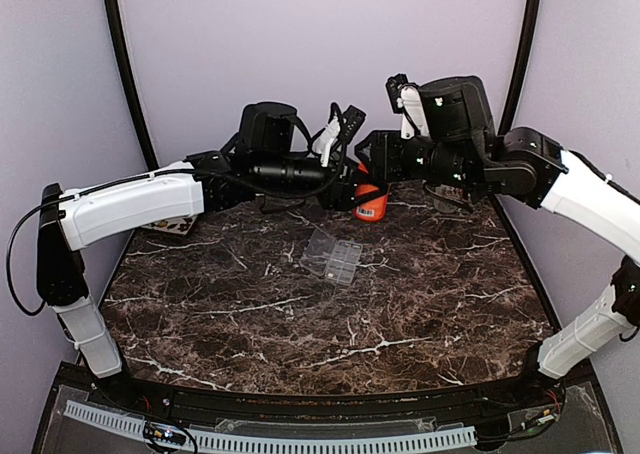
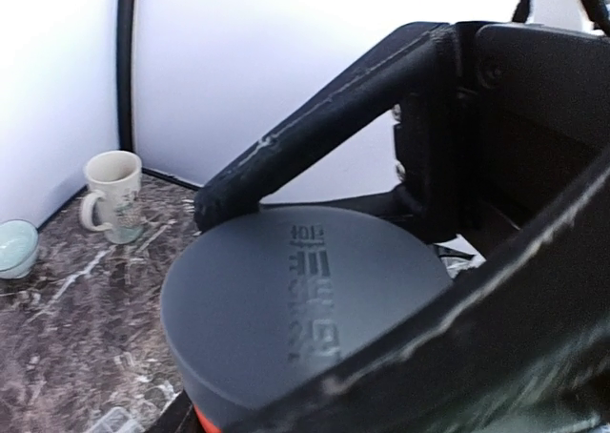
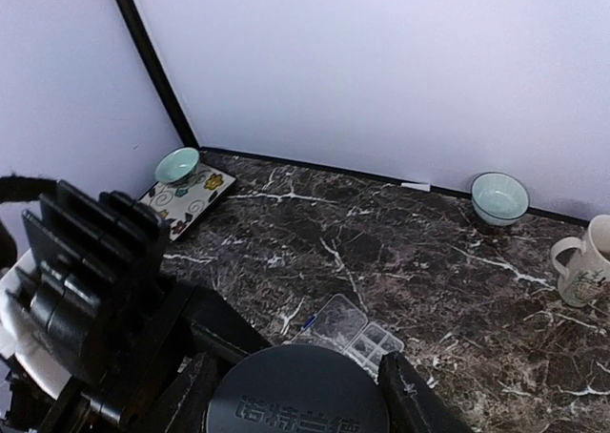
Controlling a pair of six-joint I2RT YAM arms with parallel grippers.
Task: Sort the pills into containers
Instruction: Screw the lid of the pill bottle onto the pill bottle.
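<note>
Overhead rear, wrists close — cap point(image 2: 295, 328), organiser point(image 1: 332, 257) shared

Plain pale lilac walls point(image 1: 300, 34) with black corner posts point(image 1: 127, 74) enclose a dark, white-veined marble table point(image 1: 300, 324), evenly lit.

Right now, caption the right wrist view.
Right pincer gripping the grey-capped bottle, clear organiser box on the marble table beyond.

Both my arms are stretched in from the sides and meet nose to nose over the back middle of the bench. The left arm point(image 1: 130, 209) runs almost level, forearm pointing right. The right arm point(image 1: 590, 199) climbs from its base, then reaches left with the wrist held high. The left end effector point(image 1: 348, 189) is clamped on the bottle point(image 1: 372, 208). The right end effector point(image 3: 300, 381) has a finger snug against each side of its cap.
</note>
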